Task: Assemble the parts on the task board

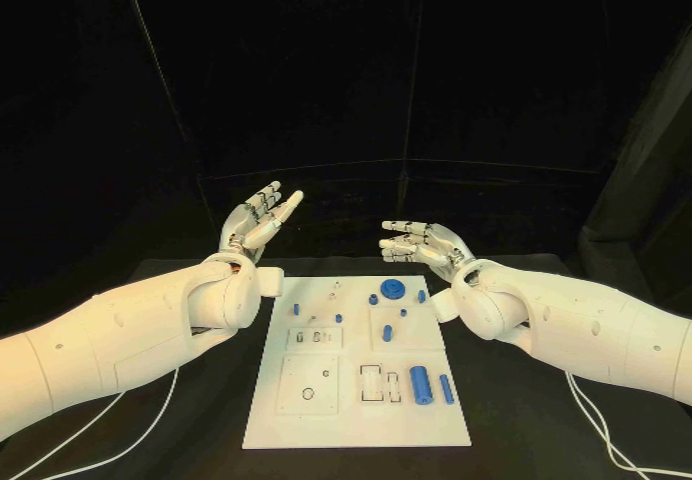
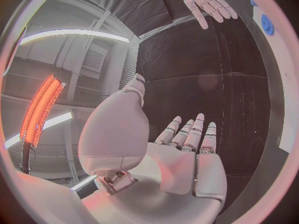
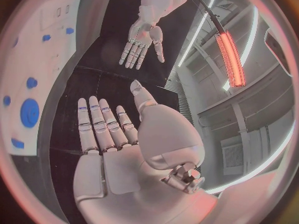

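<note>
I have both the white left hand (image 1: 260,222) and right hand (image 1: 423,243) released above the white rectangular task board (image 1: 358,425), so picking a small blue part (image 1: 420,383) comes next.

Head view: dim surroundings, black backdrop. The white task board (image 1: 358,375) reads bright and evenly lit from above, with no harsh shadows. Wrist views: strong fisheye curvature toward the rim, with a reddish fringe along the circle edge. Glare comes from an orange-red light strip (image 2: 39,109) at 9 o'clock, and from another at 2 o'clock in the right wrist view.
</note>
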